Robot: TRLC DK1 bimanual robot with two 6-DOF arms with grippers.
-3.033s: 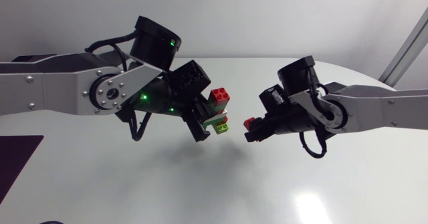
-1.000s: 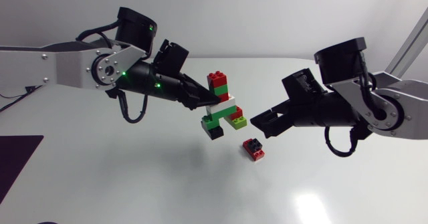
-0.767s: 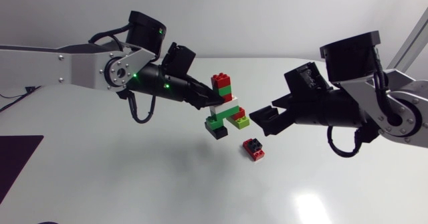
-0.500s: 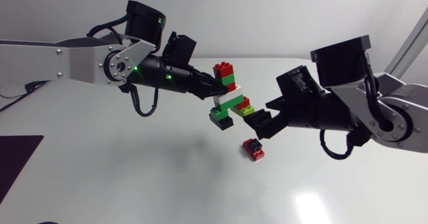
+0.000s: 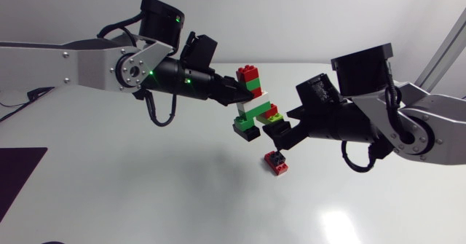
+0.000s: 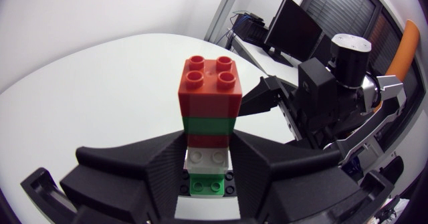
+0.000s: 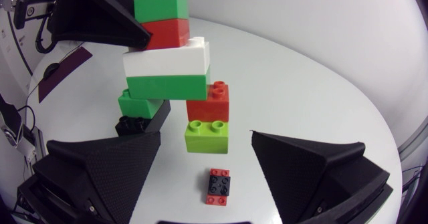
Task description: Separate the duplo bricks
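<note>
My left gripper (image 5: pixel 234 95) is shut on a duplo stack (image 5: pixel 252 98) held above the table. The stack has red, green, red, white and green layers, with black, red and lime bricks hanging off its lower end. In the left wrist view both fingers press the stack (image 6: pixel 208 117) from two sides. My right gripper (image 5: pixel 279 132) stands open just right of the stack's lower end. In the right wrist view the lime brick (image 7: pixel 206 136) hangs ahead of its spread fingers (image 7: pixel 100 167). A separate red and black brick (image 5: pixel 275 162) lies on the table below.
The white table (image 5: pixel 145 193) carries a dark purple mat (image 5: pixel 18 175) at its left edge. In the right wrist view the loose brick (image 7: pixel 218 186) lies on the table between and beyond my open fingers.
The left arm has carried the stack up and to the right. The right gripper has moved up, close to the stack's lower bricks. The loose brick has stayed put.
</note>
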